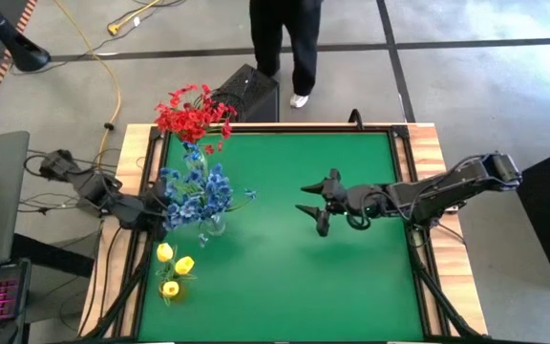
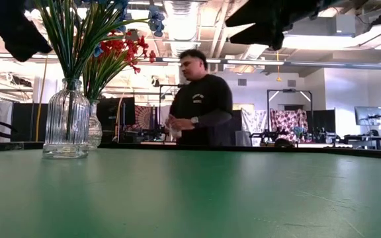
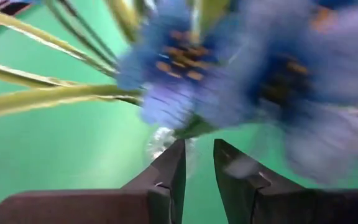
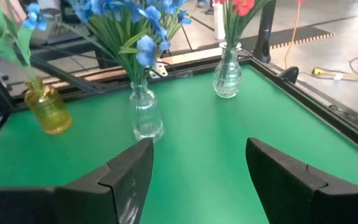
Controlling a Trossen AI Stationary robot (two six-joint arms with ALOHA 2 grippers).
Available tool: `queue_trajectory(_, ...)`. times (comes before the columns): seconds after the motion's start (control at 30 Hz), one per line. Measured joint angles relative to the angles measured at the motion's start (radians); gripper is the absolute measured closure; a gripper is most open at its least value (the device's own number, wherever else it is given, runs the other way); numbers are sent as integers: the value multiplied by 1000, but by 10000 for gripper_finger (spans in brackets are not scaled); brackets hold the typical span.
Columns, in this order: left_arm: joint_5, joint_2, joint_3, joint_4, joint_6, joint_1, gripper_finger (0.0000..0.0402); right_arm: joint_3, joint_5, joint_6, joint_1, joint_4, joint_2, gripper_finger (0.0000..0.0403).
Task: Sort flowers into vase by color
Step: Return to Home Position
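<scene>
All the flowers stand in vases along the left side of the green worktop [image 1: 285, 277], and none lies loose on it. The spray of small red blossoms [image 1: 194, 113] sits in a small clear glass vase [image 4: 227, 76] at the far left corner. The spray of small blue blossoms [image 1: 199, 194] fills a clear ribbed glass vase [image 2: 67, 120] midway down the left side. The yellow tulip buds [image 1: 173, 269] are in an amber-yellow glass vase [image 4: 48, 109] at the near left. By colour, the sorting looks finished.

The left gripper [image 3: 199, 149] is at the left edge, pressed close against the blue spray. Its fingers [image 3: 169, 177] stand only a narrow slot apart and hold nothing. The right gripper [image 1: 306, 199] hovers over the middle of the worktop, well apart from the vases. Its fingers [image 4: 129, 177] are spread wide and hold nothing. A person in dark clothes [image 2: 200, 99] stands beyond the far edge.

The stems are probably very light and springy, with soft fabric heads that would crush or shed. The bare green stalk below the leaves is the place to pinch, never the blossoms. The glass vases look slick and top-heavy under their bunches. The main risk is that the left gripper snags a leaf or blossom as it reaches into the blue spray and tips that vase. A slow, straight approach would be safest.
</scene>
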Motion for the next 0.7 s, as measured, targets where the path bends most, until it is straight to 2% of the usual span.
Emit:
queue_trajectory(0.23,23,1,0,11,92,140,352,-66,1,-51,-2,61,-67,122)
queue_trajectory(0.4,-19,1,0,47,119,164,368,-142,-24,-49,-2,178,-85,122)
queue_trajectory(0.57,52,-11,-74,263,241,153,395,-167,-59,-44,-2,237,-81,122)
queue_trajectory(0.7,92,-26,-146,375,322,153,399,-167,-72,-44,-2,236,-82,122)
